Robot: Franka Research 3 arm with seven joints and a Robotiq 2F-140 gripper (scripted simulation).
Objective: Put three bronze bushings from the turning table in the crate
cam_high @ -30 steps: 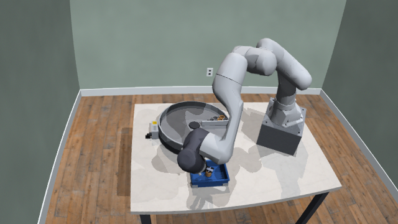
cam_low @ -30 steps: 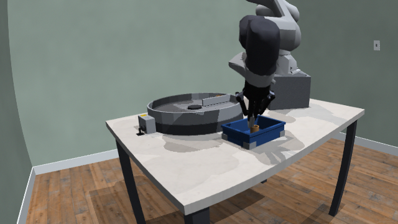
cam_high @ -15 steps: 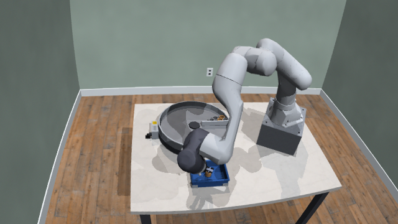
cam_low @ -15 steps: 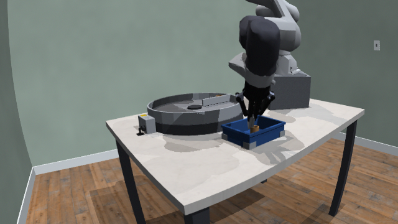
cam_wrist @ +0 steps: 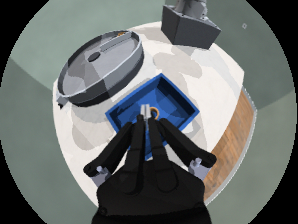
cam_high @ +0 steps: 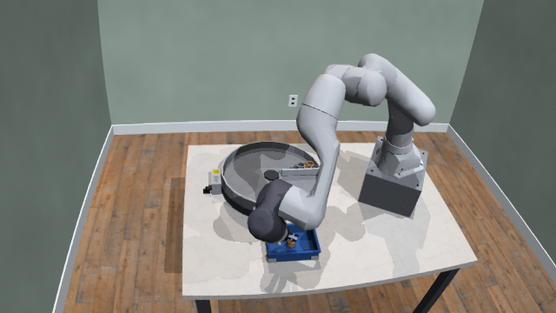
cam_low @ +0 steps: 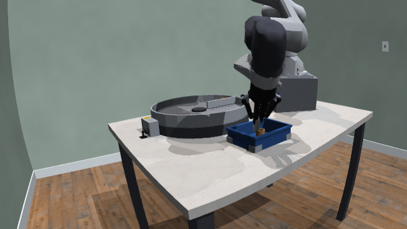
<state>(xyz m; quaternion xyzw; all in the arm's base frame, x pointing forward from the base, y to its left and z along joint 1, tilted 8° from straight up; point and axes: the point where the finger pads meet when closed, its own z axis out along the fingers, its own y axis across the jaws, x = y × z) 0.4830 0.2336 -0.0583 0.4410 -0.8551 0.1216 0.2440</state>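
Note:
My gripper reaches down into the blue crate, which stands on the table in front of the turning table. The fingers are shut on a bronze bushing, gripping its wall. The bushing hangs upright at the fingertips, low inside the crate. In the wrist view the bushing sits beside the closed fingertips over the crate. On the turning table a small group of bushings, bronze and dark ones, rests against a grey guide bar.
The grey guide bar lies across the turning table. A small grey control box stands at its left side. The robot's grey base block stands at the back right of the table.

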